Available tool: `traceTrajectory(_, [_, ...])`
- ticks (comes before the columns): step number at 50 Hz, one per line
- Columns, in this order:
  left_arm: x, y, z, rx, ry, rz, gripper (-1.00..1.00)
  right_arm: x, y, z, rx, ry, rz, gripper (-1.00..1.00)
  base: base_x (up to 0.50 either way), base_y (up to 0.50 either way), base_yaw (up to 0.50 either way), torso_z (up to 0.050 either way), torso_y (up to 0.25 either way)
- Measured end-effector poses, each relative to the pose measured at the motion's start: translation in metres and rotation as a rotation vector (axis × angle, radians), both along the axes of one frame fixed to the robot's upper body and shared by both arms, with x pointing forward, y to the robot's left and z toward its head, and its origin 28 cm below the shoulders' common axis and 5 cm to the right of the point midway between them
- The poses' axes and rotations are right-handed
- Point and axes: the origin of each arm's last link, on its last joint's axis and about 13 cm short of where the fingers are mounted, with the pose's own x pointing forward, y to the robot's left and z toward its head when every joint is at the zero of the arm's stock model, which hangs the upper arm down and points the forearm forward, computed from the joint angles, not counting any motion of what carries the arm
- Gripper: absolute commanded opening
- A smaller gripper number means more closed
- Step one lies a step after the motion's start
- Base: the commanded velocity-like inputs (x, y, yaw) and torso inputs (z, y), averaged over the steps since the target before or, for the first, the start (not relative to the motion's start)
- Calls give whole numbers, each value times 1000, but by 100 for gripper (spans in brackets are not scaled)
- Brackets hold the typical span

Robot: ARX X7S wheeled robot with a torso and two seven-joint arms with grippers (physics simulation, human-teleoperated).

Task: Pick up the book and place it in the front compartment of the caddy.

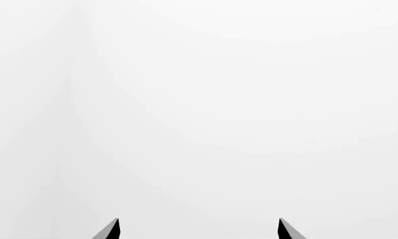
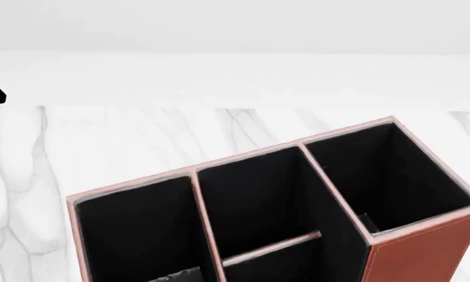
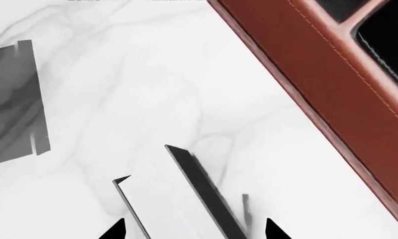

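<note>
While gripped, book (image 3: 179, 199) long axis toward caddy (image 3: 332, 89).

White marble table (image 2: 125, 141) w/ grey veins, caddy (image 2: 411, 258) standing on it

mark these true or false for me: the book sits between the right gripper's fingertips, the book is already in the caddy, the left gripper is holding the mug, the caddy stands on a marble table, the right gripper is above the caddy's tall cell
1. The book sits between the right gripper's fingertips: true, though the right wrist view does not show whether they press on it.
2. The book is already in the caddy: false. It is outside, beside the caddy's leather wall.
3. The left gripper is holding the mug: false. Its fingertips stand apart with nothing between them.
4. The caddy stands on a marble table: true.
5. The right gripper is above the caddy's tall cell: false. It is over the table next to the caddy.
</note>
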Motion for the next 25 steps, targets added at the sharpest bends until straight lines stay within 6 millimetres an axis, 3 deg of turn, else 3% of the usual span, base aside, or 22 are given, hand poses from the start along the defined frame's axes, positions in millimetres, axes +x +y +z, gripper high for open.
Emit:
traceTrajectory(7, [0, 0, 0, -2, 0, 0, 100, 2, 1, -1, 0, -7, 4, 100, 0, 0, 0, 0, 0])
traceTrajectory(8, [0, 0, 0, -3, 0, 0, 100, 2, 1, -1, 0, -8, 4, -100, 0, 0, 0, 0, 0])
traceTrajectory(25, [0, 1, 1, -7, -3, 2, 100, 0, 2, -6, 25, 7, 6, -100, 0, 0, 0, 0, 0])
